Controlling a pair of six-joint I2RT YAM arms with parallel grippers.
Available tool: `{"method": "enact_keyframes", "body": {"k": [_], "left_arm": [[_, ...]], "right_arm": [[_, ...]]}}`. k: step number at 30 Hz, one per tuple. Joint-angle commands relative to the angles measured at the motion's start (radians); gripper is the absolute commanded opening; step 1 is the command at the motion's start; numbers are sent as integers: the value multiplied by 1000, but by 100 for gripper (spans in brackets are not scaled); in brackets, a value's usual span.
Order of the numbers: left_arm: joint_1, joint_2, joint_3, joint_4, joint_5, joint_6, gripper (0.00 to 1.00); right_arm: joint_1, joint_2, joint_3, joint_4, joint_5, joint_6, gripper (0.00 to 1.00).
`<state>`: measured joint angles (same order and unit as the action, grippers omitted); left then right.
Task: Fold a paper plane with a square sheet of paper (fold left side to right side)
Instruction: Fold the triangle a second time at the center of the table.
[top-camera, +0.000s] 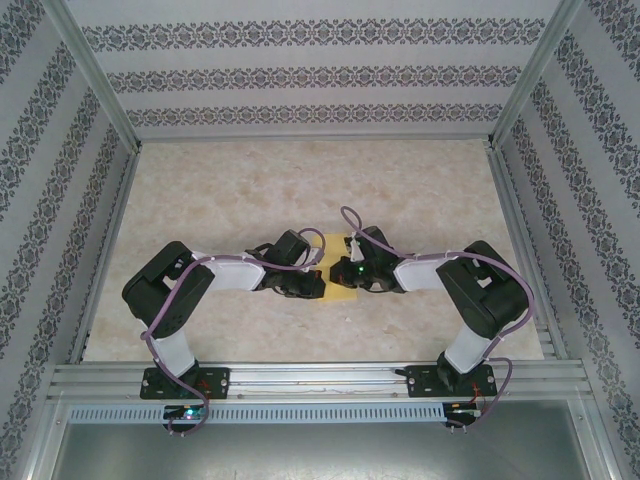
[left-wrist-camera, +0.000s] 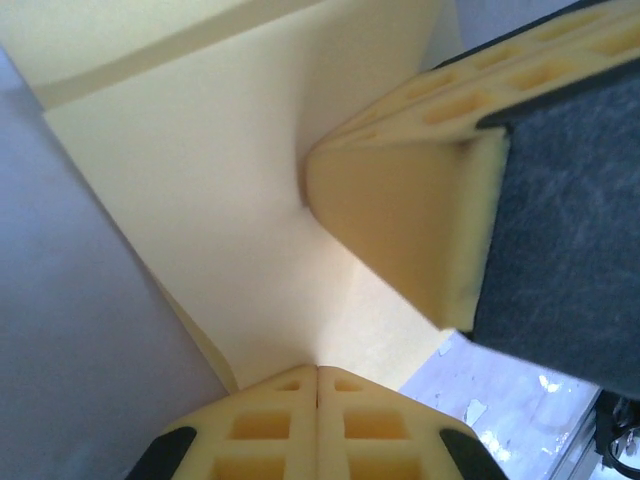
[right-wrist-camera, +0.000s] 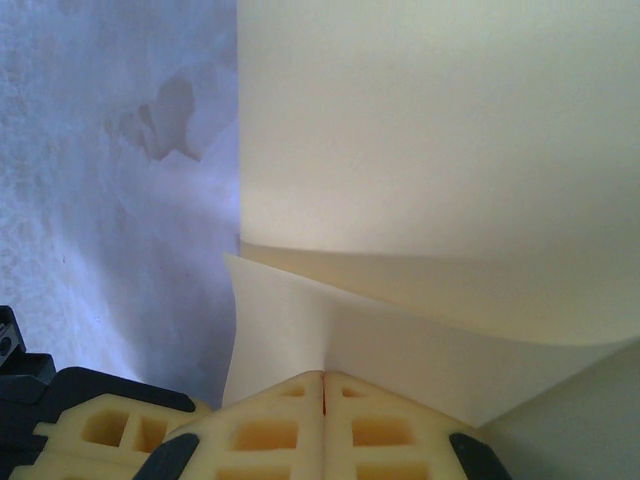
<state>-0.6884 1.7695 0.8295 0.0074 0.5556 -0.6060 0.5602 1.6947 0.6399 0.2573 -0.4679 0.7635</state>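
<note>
Marble-look table (top-camera: 250, 190) w/ patterned walls (top-camera: 300, 75) round it; the square sheet of paper (top-camera: 345, 296) lies mid-table, mostly hidden under both wrists. Your left gripper (top-camera: 308, 284) sits at the sheet's left edge and your right gripper (top-camera: 352, 272) over the sheet itself, the two close together.

In the left wrist view your left fingertips (left-wrist-camera: 280, 410) are pressed together w/ the sheet's lifted edge running straight into the seam. That reads as a pinch on the paper, not bare closed jaws. Same on the right: fingertips (right-wrist-camera: 360, 410) shut tight, a raised flap of the sheet drawn into them, a 2nd layer curving over behind it.

Two holds near each other prob. keep thin paper from twisting or sagging while the left side goes across. Fold looks begun, crease not yet pressed flat. Watch the far edges of the sheet; if one hold leads, they won't line up
</note>
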Motion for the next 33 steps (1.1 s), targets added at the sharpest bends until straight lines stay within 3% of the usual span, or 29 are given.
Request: {"method": "enact_keyframes", "body": {"k": [1, 20, 28, 33], "left_arm": [[-11, 34, -15, -107, -76, 23, 1], [-11, 21, -21, -64, -52, 11, 1], [-11, 2, 1, -87, -51, 19, 1], [-11, -1, 4, -86, -52, 19, 1]], "right_arm": [[-45, 14, 3, -38, 35, -48, 0], [-244, 36, 82, -144, -25, -158, 0], [-210, -154, 28, -163, -48, -130, 0], [-137, -156, -14, -97, -64, -70, 0]]}}
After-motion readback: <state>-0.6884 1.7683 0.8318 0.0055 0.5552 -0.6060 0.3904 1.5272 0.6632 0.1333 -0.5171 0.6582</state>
